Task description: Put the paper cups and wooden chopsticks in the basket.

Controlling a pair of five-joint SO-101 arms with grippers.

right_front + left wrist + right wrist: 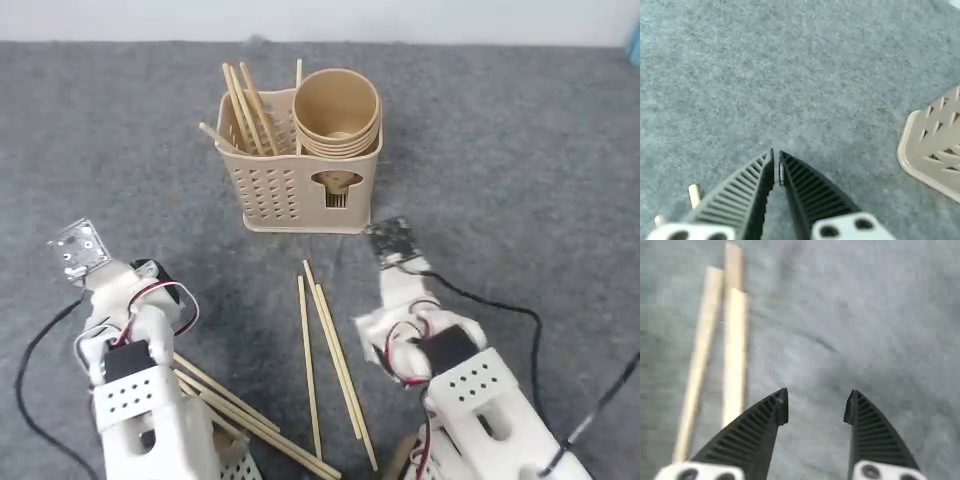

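Stacked paper cups (337, 110) and some chopsticks (236, 100) stand in the basket (285, 195); loose chopsticks (308, 350) lie on open mat (520, 150) in front of it. Left gripper (776, 155) is clenched empty, right gripper (817, 402) spread just beside them

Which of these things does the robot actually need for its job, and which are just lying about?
Job: basket; paper cups stacked inside it; chopsticks standing in it; loose chopsticks lying in front of the basket; more chopsticks by the left arm.
Lying about: black cable; grey table covering.
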